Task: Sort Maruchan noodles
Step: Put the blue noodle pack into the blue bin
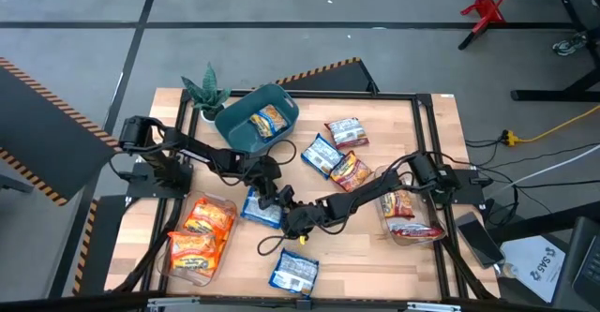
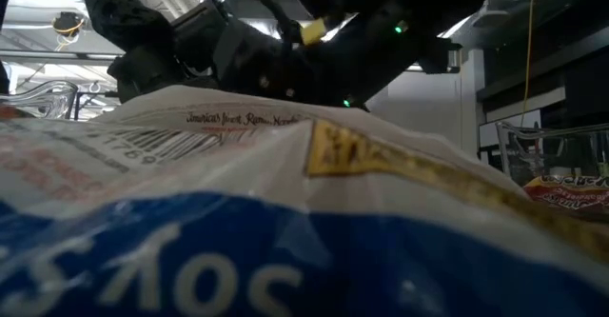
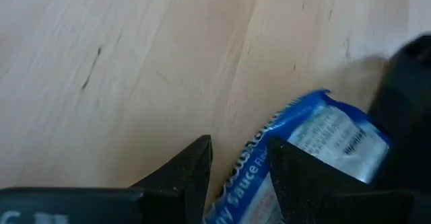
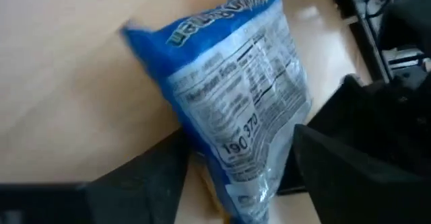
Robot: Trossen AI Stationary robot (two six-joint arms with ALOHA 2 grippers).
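Observation:
A blue-white noodle packet (image 1: 260, 208) sits mid-table between my two grippers. My right gripper (image 1: 292, 220) (image 4: 240, 143) is closing on it; the printed back faces that wrist camera. My left gripper (image 1: 270, 192) (image 3: 240, 158) is open at the packet's far end, its fingers on either side of the blue edge (image 3: 250, 163). A second blue-white packet (image 1: 295, 273) lies flat near the front edge and fills the low view (image 2: 285, 212). Three more packets (image 1: 336, 153) lie flat behind the grippers. My right gripper has the blue-white packet between its two fingers across the packet's width, near the end with the stamped number (image 4: 250, 138). The fingers come slanting down from the table's right. The packet slopes down away from the fingers; its far end rests on the wood. My left gripper has the packet's edge between its fingers; whether a finger (image 3: 296, 170) touches it, I cannot tell.
The teal bin (image 1: 246, 134) with an orange packet inside stands at the far left. One clear tray (image 1: 178, 267) with orange packets is near left, another clear tray (image 1: 433, 239) with red packets is at the right. A green plant ornament (image 1: 206, 89) stands beside the bin.

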